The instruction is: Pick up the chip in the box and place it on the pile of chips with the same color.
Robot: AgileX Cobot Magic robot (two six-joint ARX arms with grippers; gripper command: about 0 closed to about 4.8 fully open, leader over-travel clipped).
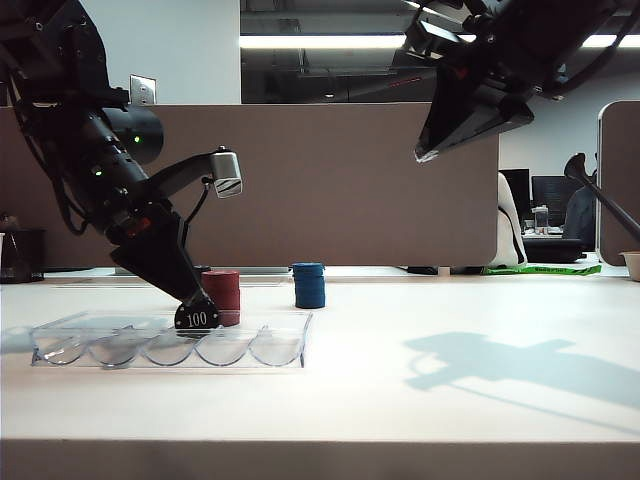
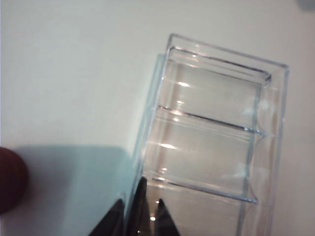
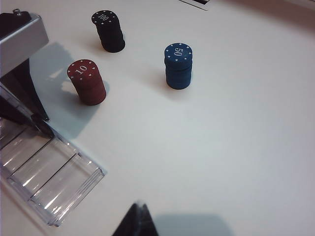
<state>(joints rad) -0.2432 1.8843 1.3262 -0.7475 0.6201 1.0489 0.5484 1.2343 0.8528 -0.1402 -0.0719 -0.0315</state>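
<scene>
Exterior: left gripper (image 1: 192, 303) down in the box (image 1: 285, 345), fingertips at the upright chip (image 1: 197, 318); grip unclear. Right gripper (image 1: 425, 153) raised, closed. Left wrist: box grooves and fingertips. Right wrist: black pile (image 3: 110, 31) behind red stack (image 3: 87, 82), blue stack (image 3: 177, 66).

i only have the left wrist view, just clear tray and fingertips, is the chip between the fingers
Observer: Yes. In the exterior view the black chip marked 100 stands on edge at the tip of the left gripper, in the box.
Operator: where is the black pile
Observer: The right wrist view shows the pile of black chips on the table beyond the red stack, away from the box.
Operator: is the right arm in the way
Observer: No. The right gripper hangs high above the table, off to the right of the blue stack.
</scene>
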